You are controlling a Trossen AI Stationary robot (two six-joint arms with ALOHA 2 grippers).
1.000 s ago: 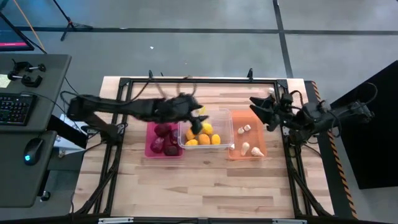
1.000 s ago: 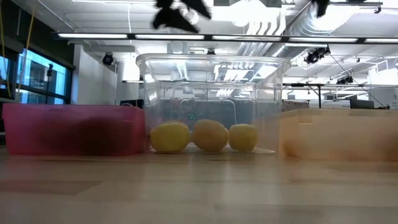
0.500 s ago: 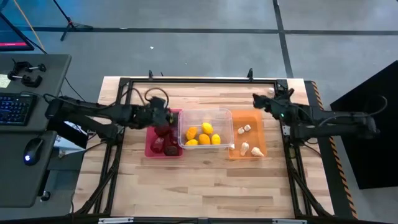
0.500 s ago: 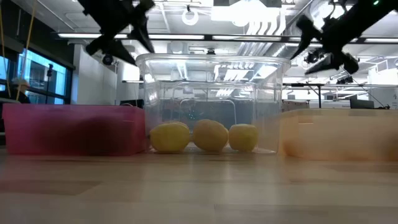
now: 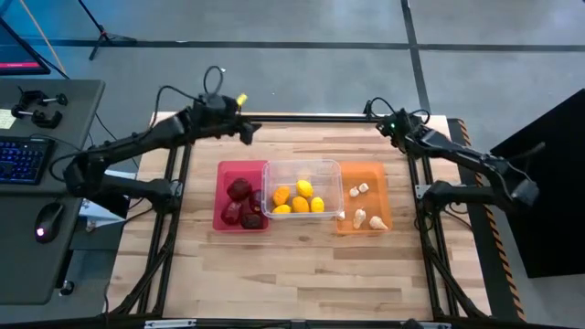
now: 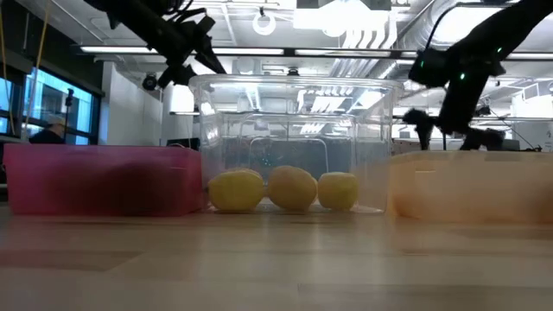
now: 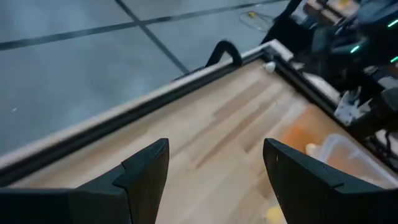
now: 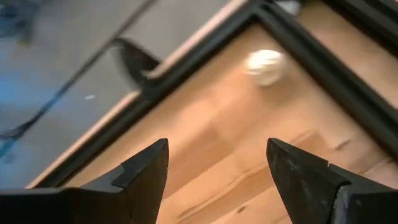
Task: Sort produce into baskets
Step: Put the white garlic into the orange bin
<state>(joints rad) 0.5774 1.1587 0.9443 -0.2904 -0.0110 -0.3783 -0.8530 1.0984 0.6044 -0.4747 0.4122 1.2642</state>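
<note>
Both arms had pulled back from the baskets to the surface's far edge. The right end effector [image 8: 214, 171], spread wide and empty, faced a stray garlic bulb [image 8: 265, 66] in the far right corner, just ahead; the left end effector [image 7: 214, 168] gaped too.

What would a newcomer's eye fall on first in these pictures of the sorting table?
Three baskets side by side mid-table: the red basket with dark red lumps, the clear basket with lemons, the orange basket with garlic bulbs. Both grippers, left gripper and right gripper, hang open near the table's far edge.
</note>
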